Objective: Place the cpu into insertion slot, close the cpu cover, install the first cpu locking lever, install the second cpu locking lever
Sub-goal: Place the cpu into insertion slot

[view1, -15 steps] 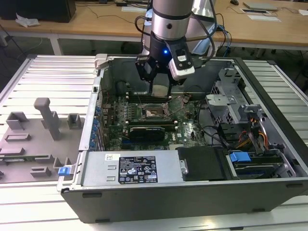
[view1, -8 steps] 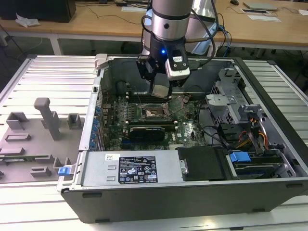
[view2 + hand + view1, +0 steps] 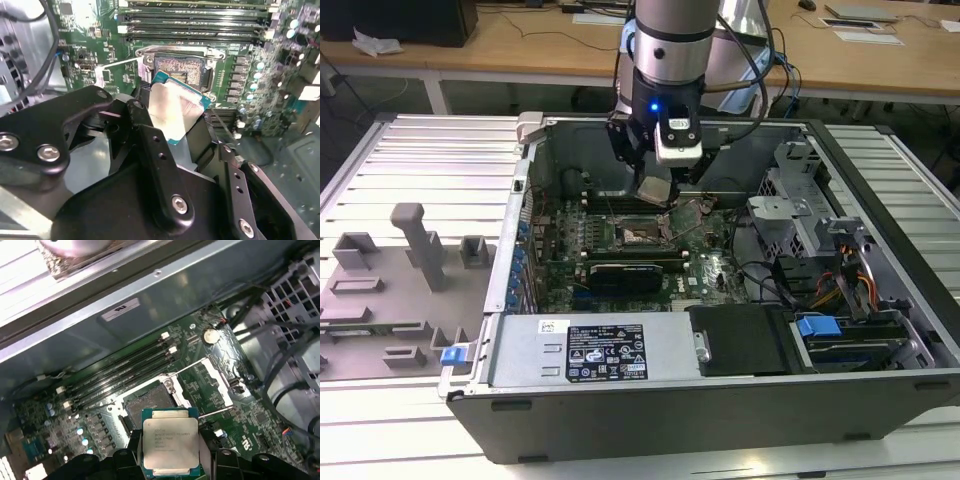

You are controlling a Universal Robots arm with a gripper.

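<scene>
My gripper [image 3: 654, 188] hangs inside the open computer case, shut on the cpu [image 3: 653, 190], a flat square chip with a pale silver top. In both wrist views the cpu [image 3: 172, 110] [image 3: 170, 444] sits clamped between the black fingers [image 3: 150, 145], a little above the green motherboard [image 3: 710, 270]. The insertion slot [image 3: 642, 235] [image 3: 177, 72] [image 3: 148, 405] lies uncovered just beyond the chip, its contact field showing. The cpu cover [image 3: 220, 377] [image 3: 697, 208] stands swung open beside the slot. Thin wire levers [image 3: 216, 412] stick out, unlatched, near the slot.
Black memory slots [image 3: 120, 375] run along the slot's far side. The case's metal wall [image 3: 520, 200] rises at the exterior view's left, and a drive cage [image 3: 790, 215] with loose cables [image 3: 840, 280] at its right. A grey fixture tray [image 3: 390, 290] lies outside the case.
</scene>
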